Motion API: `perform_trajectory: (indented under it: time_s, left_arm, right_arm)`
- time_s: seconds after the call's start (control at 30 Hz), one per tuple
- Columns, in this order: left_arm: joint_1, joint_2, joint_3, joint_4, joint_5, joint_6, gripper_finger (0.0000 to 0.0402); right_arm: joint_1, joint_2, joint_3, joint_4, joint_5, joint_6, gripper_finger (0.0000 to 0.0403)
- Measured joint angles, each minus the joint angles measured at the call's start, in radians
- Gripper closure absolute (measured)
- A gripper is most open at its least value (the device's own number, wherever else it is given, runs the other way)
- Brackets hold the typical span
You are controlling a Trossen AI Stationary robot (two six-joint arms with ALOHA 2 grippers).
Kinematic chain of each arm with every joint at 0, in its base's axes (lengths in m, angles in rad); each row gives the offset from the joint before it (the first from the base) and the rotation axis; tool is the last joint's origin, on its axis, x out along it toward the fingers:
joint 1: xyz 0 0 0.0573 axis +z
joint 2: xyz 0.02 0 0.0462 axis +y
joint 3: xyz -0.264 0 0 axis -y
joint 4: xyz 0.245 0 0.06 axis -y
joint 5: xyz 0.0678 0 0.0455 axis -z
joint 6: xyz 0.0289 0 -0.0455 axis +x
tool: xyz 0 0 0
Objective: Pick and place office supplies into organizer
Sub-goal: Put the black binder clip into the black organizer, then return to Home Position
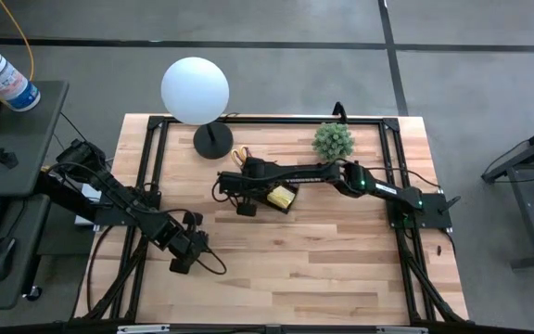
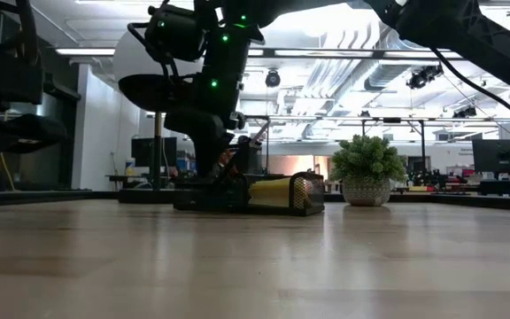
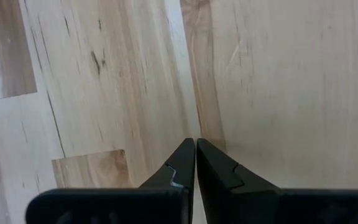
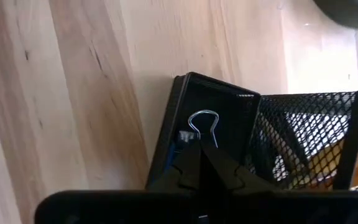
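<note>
Most of the supplies appear to be in the organizer (image 1: 269, 192) already, as far as these views show. From above, a yellow pad (image 1: 282, 197) sits in one compartment, and orange and yellow tips that look like pencils and scissor handles (image 1: 238, 157) stick up from the taller section at the lamp (image 1: 196, 91) end. No loose item can be made out on the bare table (image 1: 323, 269).

The right gripper (image 4: 199, 148) hangs over the organizer's low end compartment, fingers pressed together. Just past the fingertips, in the right wrist view, a clip (image 4: 203, 127) shows its silver wire loop, with something small and blue beside it, perhaps the eraser. Whether the fingers pinch the clip's body or it already rests in the compartment under them cannot be told: the tips cover its lower part. The mesh wall of the next compartment (image 4: 303, 143) stands just to one side of the fingers, with dark shapes and a hint of orange behind it.

The left gripper (image 3: 195, 149) waits well apart from the organizer, near the table's front left, fingers shut on nothing, with only bare wood ahead of the tips.

My judgement: the task is near its end. The clip looks like the last piece, at or inside its slot. What seems left is for the right fingers to part, if they do hold it, and lift clear of the rim without snagging the wire loop or nudging the light organizer. The plant (image 1: 333, 140) beyond is not involved.
</note>
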Motion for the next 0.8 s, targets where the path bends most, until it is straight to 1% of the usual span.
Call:
perform_trajectory:
  time_s: [0.17,0.37,0.57,0.7,0.8]
  left_arm:
    - [0.0,0.0,0.0,0.0,0.0,0.0,0.0394]
    - [0.0,0.0,0.0,0.001,0.0,0.0,0.0394]
    - [0.0,0.0,0.0,0.001,0.0,-0.001,0.0394]
    - [0.0,0.0,0.0,0.001,0.0,-0.001,0.0394]
    - [0.0,0.0,0.0,0.001,0.0,-0.001,0.0394]
  right_arm:
    - [0.0,0.0,0.0,0.0,-0.005,0.042,0.0399]
    - [0.001,0.0,0.0,0.0,0.029,0.049,0.0362]
    - [0.001,-0.001,0.001,0.0,0.022,0.046,0.0321]
    - [0.007,-0.003,0.001,-0.007,0.008,0.04,0.0307]
    - [0.027,-0.012,0.001,-0.019,0.045,0.013,0.0305]
